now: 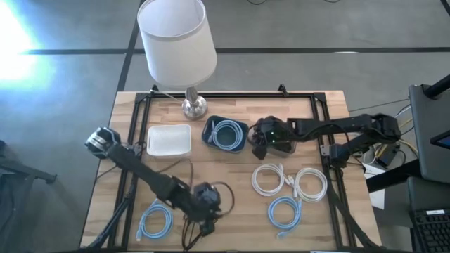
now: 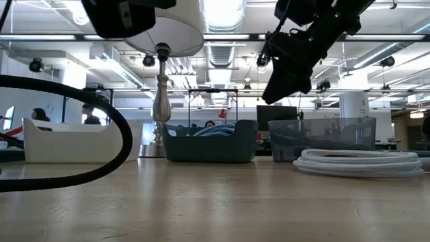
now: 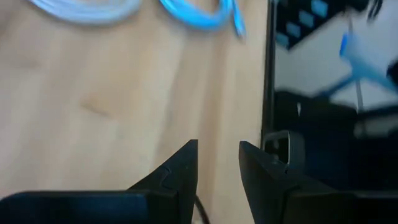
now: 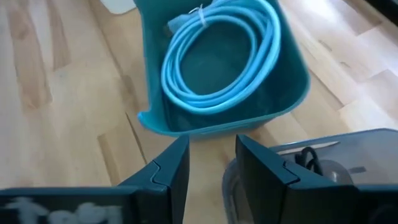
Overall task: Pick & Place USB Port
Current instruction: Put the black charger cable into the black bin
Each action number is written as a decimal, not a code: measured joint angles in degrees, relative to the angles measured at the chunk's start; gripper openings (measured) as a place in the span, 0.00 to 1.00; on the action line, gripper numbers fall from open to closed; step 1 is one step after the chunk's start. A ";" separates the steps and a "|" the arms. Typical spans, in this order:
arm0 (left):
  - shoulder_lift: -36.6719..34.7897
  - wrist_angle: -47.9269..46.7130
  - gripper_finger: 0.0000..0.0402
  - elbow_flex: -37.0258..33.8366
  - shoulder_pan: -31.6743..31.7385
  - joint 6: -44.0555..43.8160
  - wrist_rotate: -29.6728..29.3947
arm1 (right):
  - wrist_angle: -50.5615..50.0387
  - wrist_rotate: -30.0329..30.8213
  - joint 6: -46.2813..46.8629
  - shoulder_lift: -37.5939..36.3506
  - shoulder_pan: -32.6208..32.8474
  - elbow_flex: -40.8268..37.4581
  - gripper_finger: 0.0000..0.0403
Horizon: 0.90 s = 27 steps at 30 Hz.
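Fig. Both grippers, placed relative to the teal bin.

The right gripper hangs just above the bin's near wall, beside the grey bin. Its fingers are slightly parted and hold nothing. I judge it is clear of the blue cable coiled inside.

The left gripper, well away from the bin toward the table's front, has a narrow gap and empty tips. The black cable lies loose beside it, probably my next pick.

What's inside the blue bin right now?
The blue bin holds one coiled light-blue cable, tied with a white band. The bin floor shows through the coil's middle; whatever lies beneath the loops themselves is covered.
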 joint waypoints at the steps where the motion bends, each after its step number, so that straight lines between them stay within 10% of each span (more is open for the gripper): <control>1: 1.50 -0.27 0.30 0.94 -0.22 -0.04 1.30 | 0.02 -0.06 -0.50 0.26 0.31 0.00 0.30; 10: 9.83 -11.88 0.30 6.99 -0.99 -12.60 15.62 | -1.96 -3.41 -2.75 0.50 5.77 0.00 0.32; 16: 10.06 -28.16 0.30 10.47 -1.61 -22.82 16.32 | -2.20 -3.41 -7.88 0.24 8.81 0.00 0.33; 27: 10.04 -29.18 0.30 15.34 -3.00 -45.83 12.72 | -1.54 -3.19 -9.01 -0.46 8.82 0.00 0.33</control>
